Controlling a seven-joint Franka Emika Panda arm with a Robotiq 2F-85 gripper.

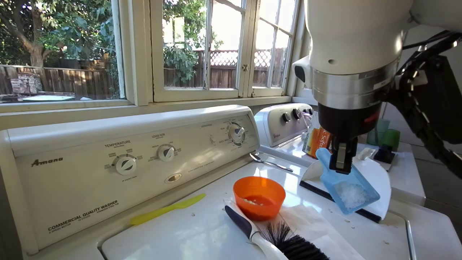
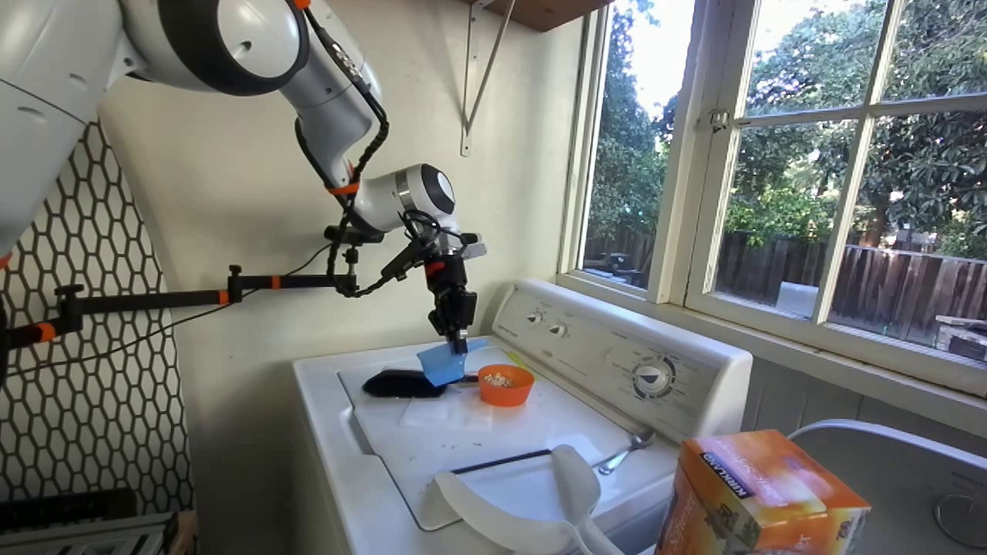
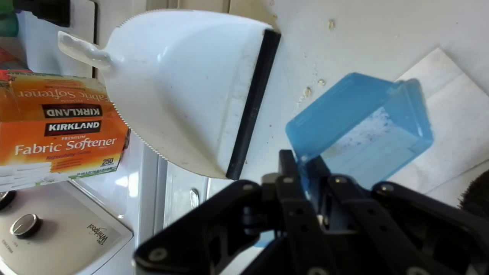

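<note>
The gripper [image 3: 303,164] has the blue scoop [image 3: 336,114] pinched near its handle, the fingers [image 3: 287,162] closed on thin plastic from either side. The scoop hangs in the air over some paper [image 1: 321,227] on the washer [image 1: 173,238], carrying white grains [image 1: 353,195]. To my eye it slopes down from the handle, so a slow wrist and a steady angle seem best; a narrow pinch like this could let it pivot, and any jerk might spill the load. I'd also give the orange bowl [image 1: 256,213] and the brush [image 2: 401,384] good clearance.

Crumbs [image 3: 308,91] dot the washer's white lid. A dustpan [image 3: 191,76] rests across one end, while a spoon [image 1: 270,163] and a yellow knife [image 1: 168,209] lie by the control panel [image 1: 83,169]. A softener box [image 3: 72,130] stands on the neighbouring machine [image 1: 275,126]. Daylight pours through the windows [image 1: 202,95], with trees and a fence [image 1: 90,81] outside.
</note>
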